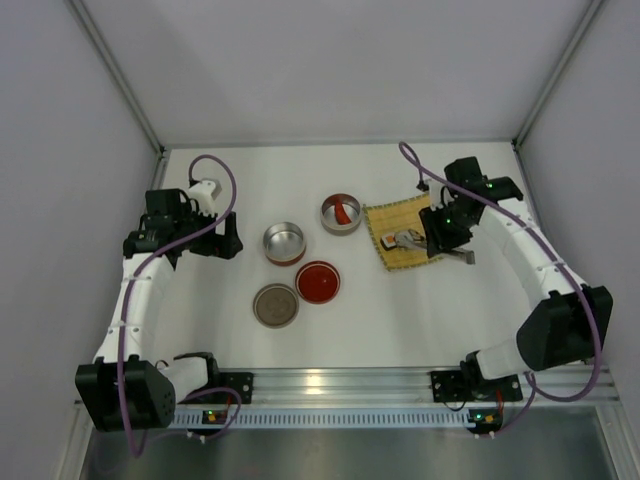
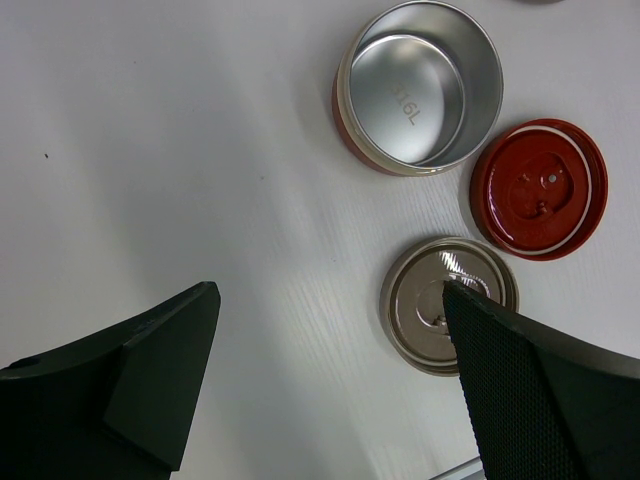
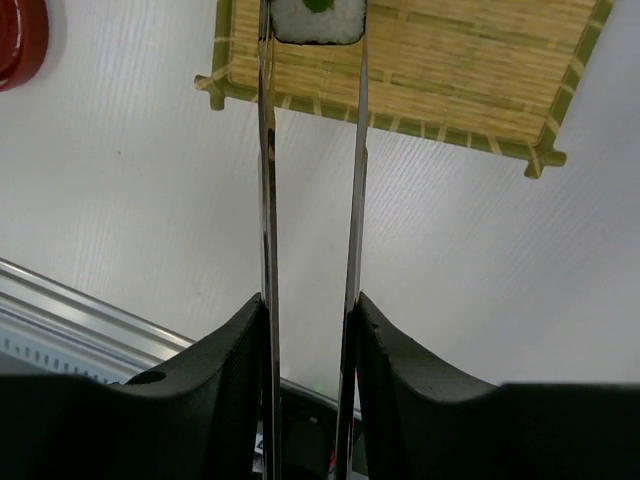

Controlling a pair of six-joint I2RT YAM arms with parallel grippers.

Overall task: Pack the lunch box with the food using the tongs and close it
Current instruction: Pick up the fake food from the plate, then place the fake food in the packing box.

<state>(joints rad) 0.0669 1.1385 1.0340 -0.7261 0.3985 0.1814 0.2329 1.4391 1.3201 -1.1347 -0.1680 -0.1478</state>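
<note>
Top external view: left gripper (image 1: 232, 238) hangs wide open. Red piece (image 1: 345, 211) lies in the far tin (image 1: 327, 212). Over the mat (image 1: 400, 215), right gripper (image 3: 310, 300) squeezes the tongs (image 3: 265, 200), whose narrowly parted tips pinch a sushi piece (image 3: 318, 20).

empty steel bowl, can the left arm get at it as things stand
Probably yes: the left gripper is open and empty, nothing stands between it and the empty steel bowl, and the right gripper is off at the bamboo mat.
</note>
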